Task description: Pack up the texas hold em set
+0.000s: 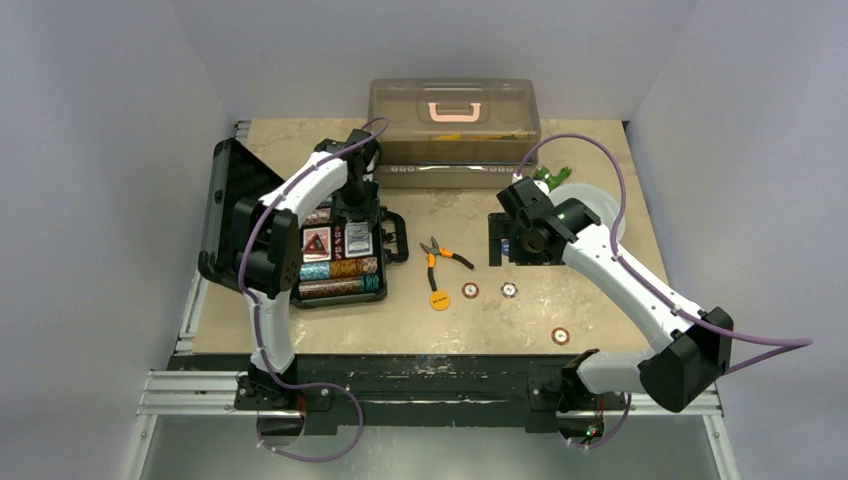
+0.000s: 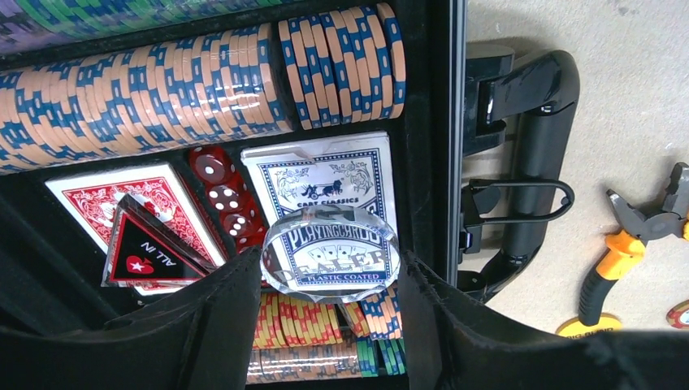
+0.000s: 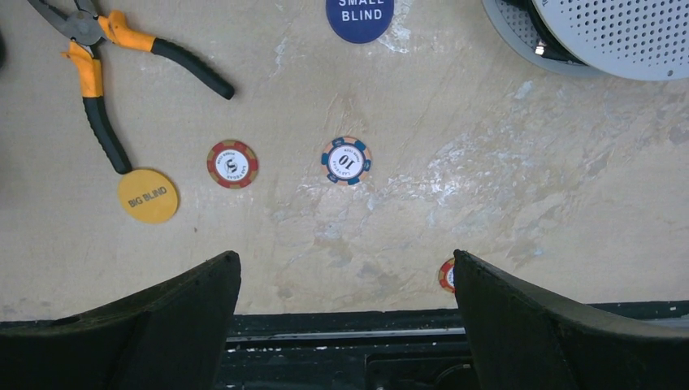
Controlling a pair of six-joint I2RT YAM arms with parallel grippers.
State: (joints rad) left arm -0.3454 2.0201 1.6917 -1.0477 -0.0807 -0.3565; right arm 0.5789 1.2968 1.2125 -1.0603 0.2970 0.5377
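— Where is all this?
— On a tan, marbled tabletop [image 1: 620, 290] boxed in by plain grey walls. The black poker case [image 1: 340, 302] lies open at the table's left, with its lid [image 1: 232, 200] propped up on the outer side and its carry handle [image 1: 396, 238] facing the centre.

— What's in it?
— Chips packed on edge in grooves, with a long tan-and-blue row [image 2: 138, 97] and other rows in orange and green. Between the rows lie a red-backed deck [image 2: 89, 199] with a black triangular "ALL IN" marker [image 2: 146, 256] on top, a line of red dice [image 2: 223, 195], and a blue-backed deck [image 2: 325, 166].

— And the left gripper [image 2: 329, 260]?
— It is over the blue deck, its fingers pinching a clear round dealer button [image 2: 331, 240] from both sides.

— Outside the case?
— Orange-handled pliers [image 1: 441, 257] just right of the handle, and a yellow "BIG BLIND" disc [image 3: 148, 195] at one handle tip. Beyond are a red chip [image 3: 232, 164], a blue chip marked 10 [image 3: 347, 160], a third chip [image 1: 560, 336] nearer the front edge, and a blue "SMALL BLIND" disc [image 3: 360, 12]. The right gripper [image 3: 345, 260] hangs over bare table, fingers spread wide and holding nothing.

— Any other container?
— A translucent brown box [image 1: 455, 125] with a pink handle at the back wall, lid down. Something yellowish shows through it, but I cannot tell what.
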